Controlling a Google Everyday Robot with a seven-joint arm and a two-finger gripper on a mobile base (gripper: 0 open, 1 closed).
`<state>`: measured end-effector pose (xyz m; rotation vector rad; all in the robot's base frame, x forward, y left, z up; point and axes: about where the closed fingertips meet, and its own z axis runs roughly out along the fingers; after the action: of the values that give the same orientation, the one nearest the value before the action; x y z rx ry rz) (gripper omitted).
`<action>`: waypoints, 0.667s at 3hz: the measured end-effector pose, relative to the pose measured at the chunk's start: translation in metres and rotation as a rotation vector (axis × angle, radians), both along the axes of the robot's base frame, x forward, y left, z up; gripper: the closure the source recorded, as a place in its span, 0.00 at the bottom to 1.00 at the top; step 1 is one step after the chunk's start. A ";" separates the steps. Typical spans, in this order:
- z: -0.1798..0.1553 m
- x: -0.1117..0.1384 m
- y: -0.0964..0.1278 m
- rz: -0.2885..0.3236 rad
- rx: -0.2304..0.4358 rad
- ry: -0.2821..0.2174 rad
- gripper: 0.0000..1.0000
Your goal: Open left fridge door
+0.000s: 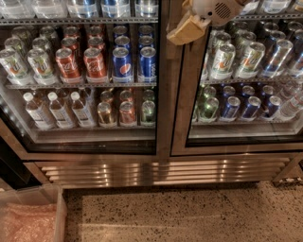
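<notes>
The left fridge door [162, 94] is a tall glass pane in a brushed steel frame and stands closed. Behind its glass are red cola cans [81, 62], blue Pepsi cans [135, 61] and small water bottles [59, 109]. My gripper [185, 28] is at the top of the camera view. It sits in front of the steel strip where the two doors meet, just over the right door's left frame. Its white wrist [215, 8] reaches in from the top right.
The matching right glass door [246, 71] shows green-and-silver cans and dark blue cans. A steel vent grille [161, 171] runs below both doors. The speckled floor [189, 212] lies in front. A clear bin [57, 215] with pink wrap stands at the bottom left.
</notes>
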<state>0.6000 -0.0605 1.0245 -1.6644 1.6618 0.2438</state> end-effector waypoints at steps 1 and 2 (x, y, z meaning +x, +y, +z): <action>-0.001 -0.004 0.000 0.010 -0.001 0.011 0.27; -0.001 -0.006 0.000 0.010 -0.001 0.011 0.04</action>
<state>0.5941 -0.0609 1.0240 -1.6747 1.6623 0.2569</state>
